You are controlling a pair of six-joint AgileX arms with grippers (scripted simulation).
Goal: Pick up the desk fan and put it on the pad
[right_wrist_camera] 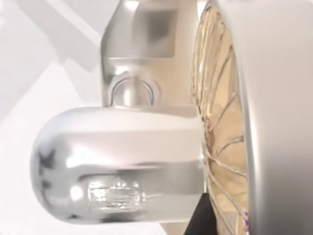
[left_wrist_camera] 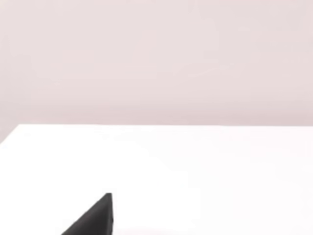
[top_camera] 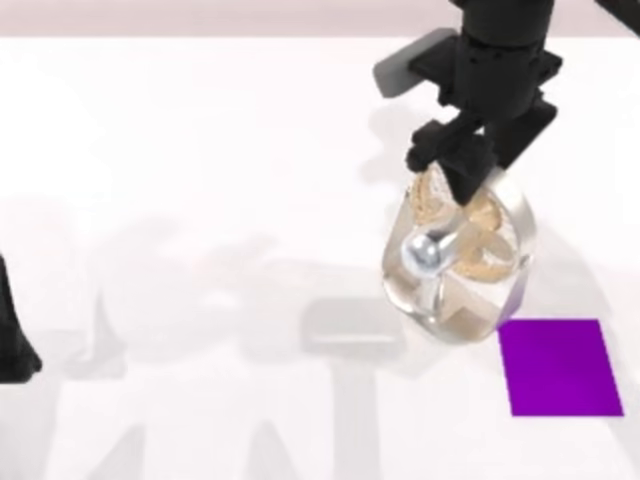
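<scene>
The desk fan (top_camera: 455, 255) hangs tilted above the table, its silvery ring, golden blades and chrome ball hub facing up in the top view. My right gripper (top_camera: 455, 170) is shut on the top of its ring. The purple pad (top_camera: 558, 366) lies flat at the front right, its near corner just beside the fan's lower edge. The right wrist view is filled by the fan's chrome hub (right_wrist_camera: 117, 161) and ring housing (right_wrist_camera: 279, 98), with one black fingertip (right_wrist_camera: 200, 220) against the grille. My left arm (top_camera: 12, 340) stays parked at the table's left edge.
The fan's grey shadow (top_camera: 350, 335) falls on the white table (top_camera: 200, 200) left of the pad. In the left wrist view only bare table (left_wrist_camera: 195, 171), a pale wall and a black fingertip show.
</scene>
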